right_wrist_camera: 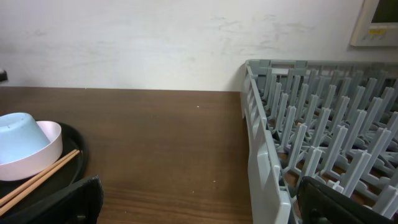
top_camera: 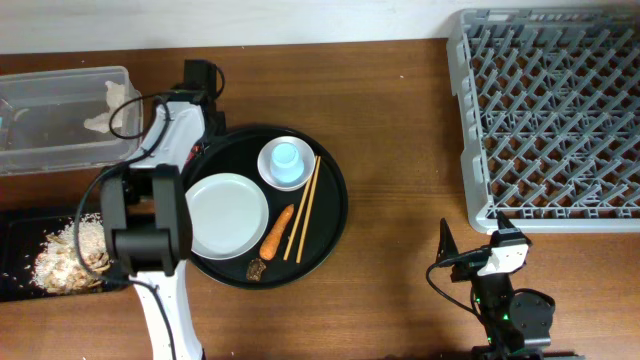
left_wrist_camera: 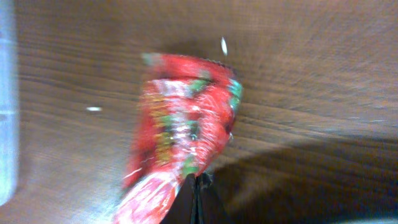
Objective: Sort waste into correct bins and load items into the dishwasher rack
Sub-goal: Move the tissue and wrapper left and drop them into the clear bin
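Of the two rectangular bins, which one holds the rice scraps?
The shallow black tray at lower left holds the rice; the clear tub holds white tissue.
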Motion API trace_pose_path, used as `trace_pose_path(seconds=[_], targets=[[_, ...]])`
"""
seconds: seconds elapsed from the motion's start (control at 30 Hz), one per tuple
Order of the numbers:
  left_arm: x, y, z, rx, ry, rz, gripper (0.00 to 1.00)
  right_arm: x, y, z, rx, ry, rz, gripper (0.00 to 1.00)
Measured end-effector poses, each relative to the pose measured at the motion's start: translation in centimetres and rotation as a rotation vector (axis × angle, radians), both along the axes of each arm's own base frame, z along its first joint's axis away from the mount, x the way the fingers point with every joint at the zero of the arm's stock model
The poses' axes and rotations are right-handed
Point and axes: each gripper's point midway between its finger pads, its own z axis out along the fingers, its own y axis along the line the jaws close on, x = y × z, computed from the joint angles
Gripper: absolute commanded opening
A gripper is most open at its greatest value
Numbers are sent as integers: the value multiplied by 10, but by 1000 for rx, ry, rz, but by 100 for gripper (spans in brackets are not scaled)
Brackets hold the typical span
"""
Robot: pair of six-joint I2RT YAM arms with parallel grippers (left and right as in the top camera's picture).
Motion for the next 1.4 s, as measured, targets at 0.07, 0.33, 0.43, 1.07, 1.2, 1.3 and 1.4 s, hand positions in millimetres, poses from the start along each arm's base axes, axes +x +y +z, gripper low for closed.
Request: trace_pose_path(seconds=[0.07, 0.33, 0.43, 1.07, 1.2, 1.3, 1.4], targets=[[5, -2, 64, -18, -119, 9, 1, 0, 0, 0, 0, 0, 0, 98], [-21, 0, 265, -42, -521, 15, 0, 0, 0, 0, 0, 0, 0, 98], [-23, 9, 267, 5, -524, 48, 0, 0, 0, 0, 0, 0, 0, 98], [-43, 147, 239, -50, -559, 414, 0, 0, 0, 0, 0, 0, 0, 98], [-27, 174, 212, -85, -588, 527, 1, 0, 0, 0, 0, 0, 0, 98], [-14, 195, 170, -109, -571, 604, 4, 0, 0, 0, 0, 0, 0, 98], [-7, 208, 149, -113, -568, 632, 11, 0, 0, 0, 0, 0, 0, 98]])
